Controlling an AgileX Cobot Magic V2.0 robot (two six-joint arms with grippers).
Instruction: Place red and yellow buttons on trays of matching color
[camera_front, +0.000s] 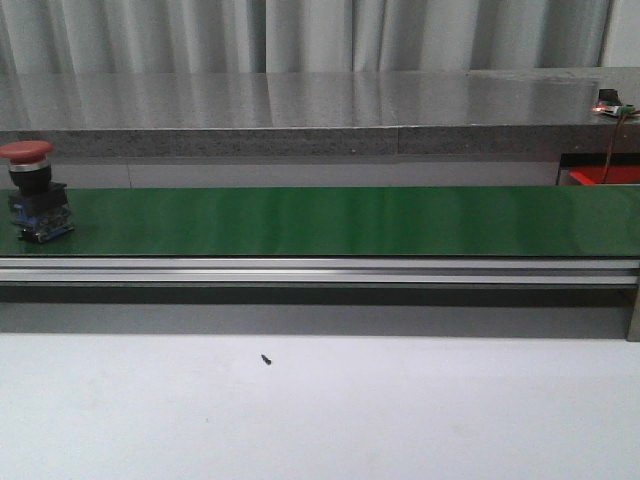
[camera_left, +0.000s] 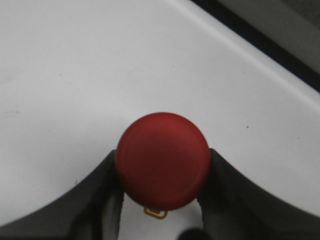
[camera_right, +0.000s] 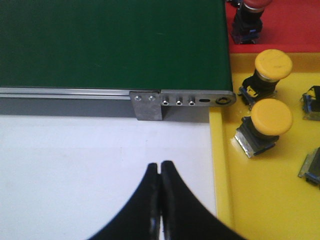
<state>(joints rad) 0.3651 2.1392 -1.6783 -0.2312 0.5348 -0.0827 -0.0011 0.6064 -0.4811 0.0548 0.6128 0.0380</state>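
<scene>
Clamped between the left hand (camera_left: 162, 200)'s fingers at frame centre over the white surface (camera_left: 75, 75), a red button (camera_left: 163, 159) waits, while the right hand (camera_right: 160, 175), fingers together, hovers just left of the yellow tray (camera_right: 260, 200).

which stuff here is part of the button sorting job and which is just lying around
Part of the job:
- red button gripped in the left gripper
- red button on the belt
- yellow buttons in the yellow tray
- red tray
- green conveyor belt

Just lying about:
- small dark screw on the white table
- small circuit board on the grey counter
</scene>
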